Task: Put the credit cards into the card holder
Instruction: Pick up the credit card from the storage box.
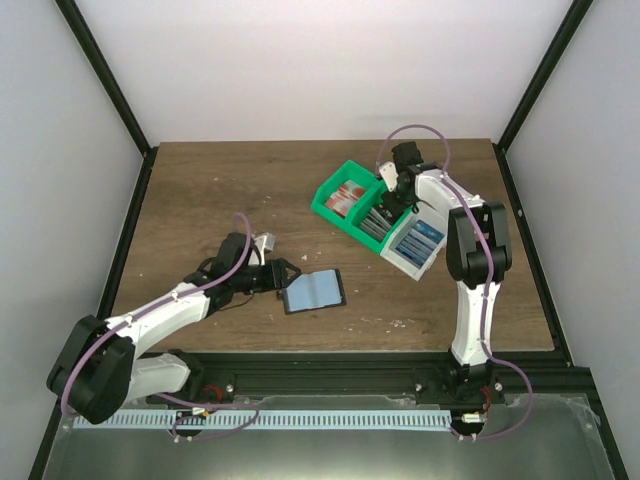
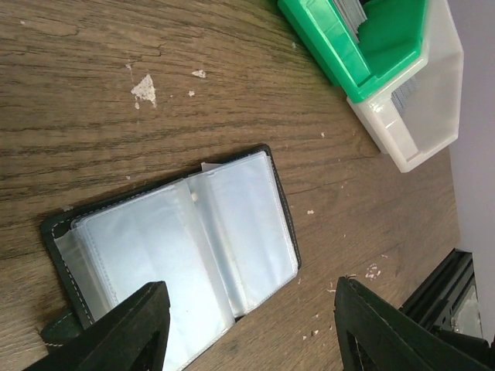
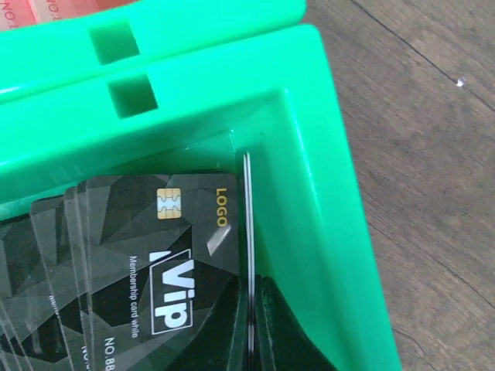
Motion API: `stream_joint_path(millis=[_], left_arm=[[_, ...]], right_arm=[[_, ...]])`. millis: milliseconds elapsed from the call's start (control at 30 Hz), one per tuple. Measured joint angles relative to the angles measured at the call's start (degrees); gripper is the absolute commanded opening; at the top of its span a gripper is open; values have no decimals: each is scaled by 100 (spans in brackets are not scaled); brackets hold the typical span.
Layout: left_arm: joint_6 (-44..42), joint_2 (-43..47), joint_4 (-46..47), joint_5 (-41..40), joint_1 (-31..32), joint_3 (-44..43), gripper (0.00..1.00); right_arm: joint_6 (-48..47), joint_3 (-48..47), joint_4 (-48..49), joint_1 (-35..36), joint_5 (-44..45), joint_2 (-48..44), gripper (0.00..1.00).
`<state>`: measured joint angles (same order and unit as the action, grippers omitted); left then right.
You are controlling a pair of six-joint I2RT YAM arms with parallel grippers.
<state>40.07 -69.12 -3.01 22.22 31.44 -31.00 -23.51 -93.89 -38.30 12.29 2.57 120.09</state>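
In the green bin (image 3: 325,201), R gripper (image 1: 392,203) noses fanned black VIP cards (image 3: 155,255), jaw gap can't tell, L gripper (image 2: 247,340) part-open by open card holder (image 2: 178,247) mid-table; likely risk: wrong or multiple cards lifted, since blue credit cards (image 1: 417,240) sit in adjoining white bin (image 2: 421,124).
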Motion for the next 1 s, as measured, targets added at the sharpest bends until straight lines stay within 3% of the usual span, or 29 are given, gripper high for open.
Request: stream_joint_path(millis=[200,533,700,1000], left_arm=[[0,-4,92,142,0,-9,62],[264,-466,741,616,83,-348,67],[470,-1272,1215,730,385,-1202,75],[927,-3246,2037,1117,883,-3115,79]], right_arm=[[101,61,24,33,-83,-223,0],[763,599,435,-15,-796,-1851,0],[2076,1202,901,-337,-2061,-2262,0],[4103,2855,1947,-1010,-4234,-3176,0]])
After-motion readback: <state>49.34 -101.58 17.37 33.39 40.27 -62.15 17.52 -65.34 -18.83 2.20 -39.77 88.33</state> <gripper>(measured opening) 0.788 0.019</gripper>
